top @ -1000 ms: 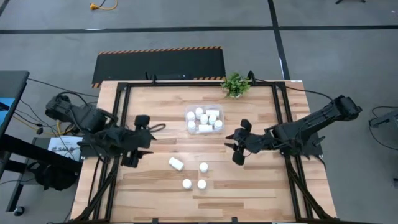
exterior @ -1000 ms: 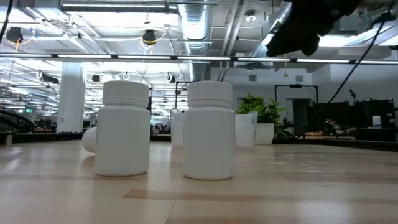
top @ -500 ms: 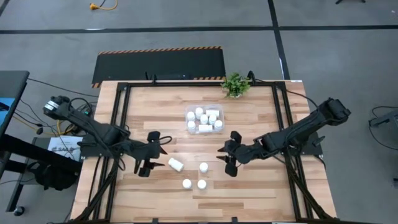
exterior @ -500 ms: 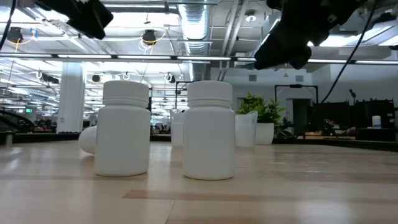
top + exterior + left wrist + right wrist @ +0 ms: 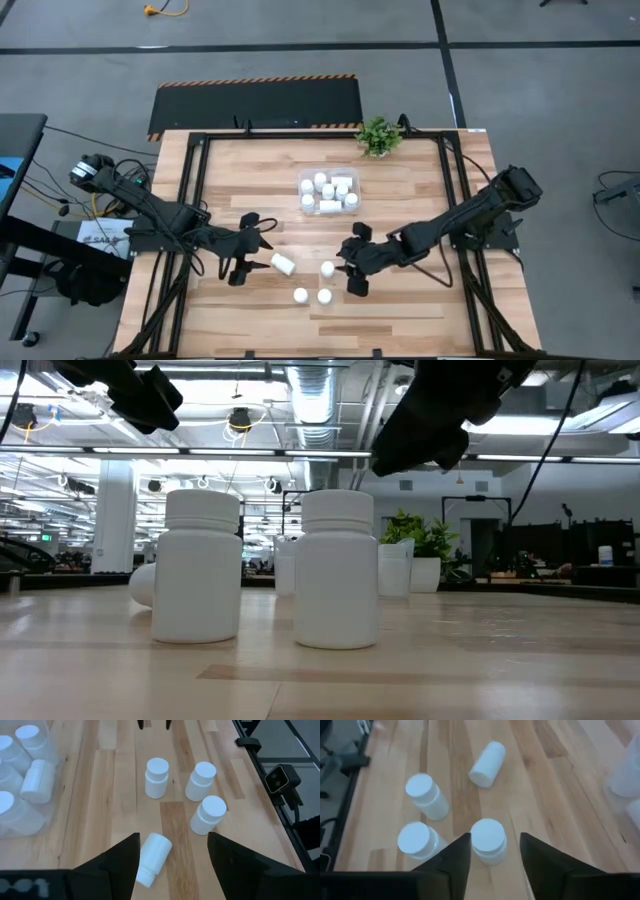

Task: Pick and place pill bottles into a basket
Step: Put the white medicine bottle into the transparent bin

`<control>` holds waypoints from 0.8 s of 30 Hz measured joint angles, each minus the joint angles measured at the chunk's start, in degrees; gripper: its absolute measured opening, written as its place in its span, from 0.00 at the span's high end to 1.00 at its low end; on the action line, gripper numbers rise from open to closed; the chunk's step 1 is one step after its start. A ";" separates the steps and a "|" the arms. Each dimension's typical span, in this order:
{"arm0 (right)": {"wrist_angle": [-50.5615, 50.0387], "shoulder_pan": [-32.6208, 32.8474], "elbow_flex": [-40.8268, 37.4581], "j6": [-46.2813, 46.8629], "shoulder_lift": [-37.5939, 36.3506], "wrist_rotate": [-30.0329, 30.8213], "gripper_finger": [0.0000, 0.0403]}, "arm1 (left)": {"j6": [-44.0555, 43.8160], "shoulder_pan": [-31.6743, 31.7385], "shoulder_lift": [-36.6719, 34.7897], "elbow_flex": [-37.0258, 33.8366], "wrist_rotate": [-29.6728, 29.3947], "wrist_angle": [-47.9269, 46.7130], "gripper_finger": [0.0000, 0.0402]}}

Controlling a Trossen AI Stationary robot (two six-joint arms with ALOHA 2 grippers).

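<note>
We see the left end effector point(image 5: 243, 247), fingers spread, poised over a toppled pill bottle point(image 5: 283, 264) just left of centre. The right end effector point(image 5: 347, 263), fingers parted, frames an upright bottle point(image 5: 327, 269). Two more bottles point(image 5: 300, 296) stand lower on the desk point(image 5: 420, 320). The basket point(image 5: 352, 186), upper centre, holds several bottles.

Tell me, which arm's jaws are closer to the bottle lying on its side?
The left. The left gripper hangs open right beside the tipped bottle, jaws toward it. The right gripper is farther off, beyond an upright bottle it is lined up with.
</note>
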 joint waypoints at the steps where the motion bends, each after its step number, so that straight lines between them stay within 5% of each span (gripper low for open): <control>1: -1.12 0.00 0.86 -0.18 0.62 -0.02 0.57 | -0.19 0.00 0.00 0.00 0.00 0.00 0.45; 9: -8.32 0.00 7.49 -3.50 6.22 -0.47 0.41 | -0.49 0.00 0.00 0.00 0.00 -0.04 0.45; 24: -16.50 -2.14 13.65 -6.98 9.35 -4.76 0.40 | -0.43 0.00 0.02 0.00 0.02 -0.44 0.45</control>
